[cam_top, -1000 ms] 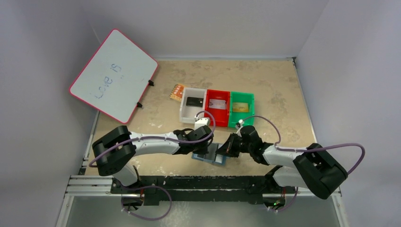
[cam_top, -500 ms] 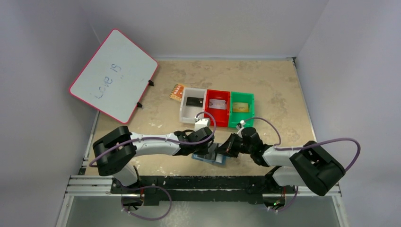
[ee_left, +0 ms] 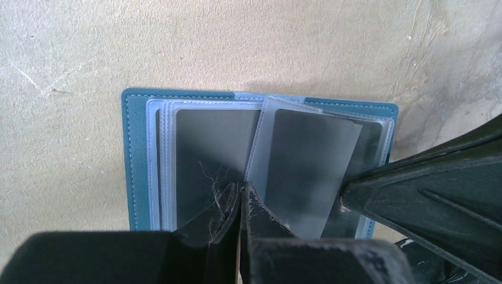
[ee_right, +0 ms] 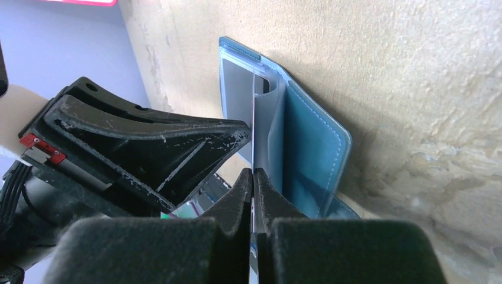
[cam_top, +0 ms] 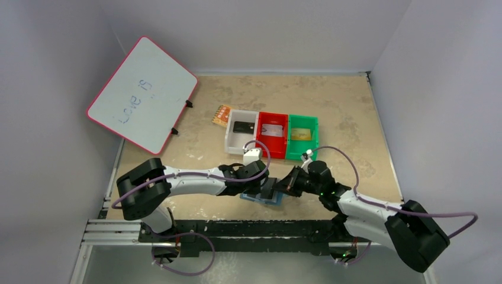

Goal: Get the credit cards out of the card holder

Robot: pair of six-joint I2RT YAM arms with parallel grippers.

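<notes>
- Open card holder (ee_left: 135,160) lies flat on the table (cam_top: 337,100), near edge, between both arms.
- Left gripper (ee_left: 241,200): closed tight, tips at the fold; any grip unclear.
- Right gripper (ee_right: 253,177): closed, pinching a dark card by its edge, drawing it out of its clear sleeve.

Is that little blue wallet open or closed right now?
Open. The card holder lies spread on the table, its clear sleeves showing; the right gripper pinches a card coming out of its sleeve.
</notes>
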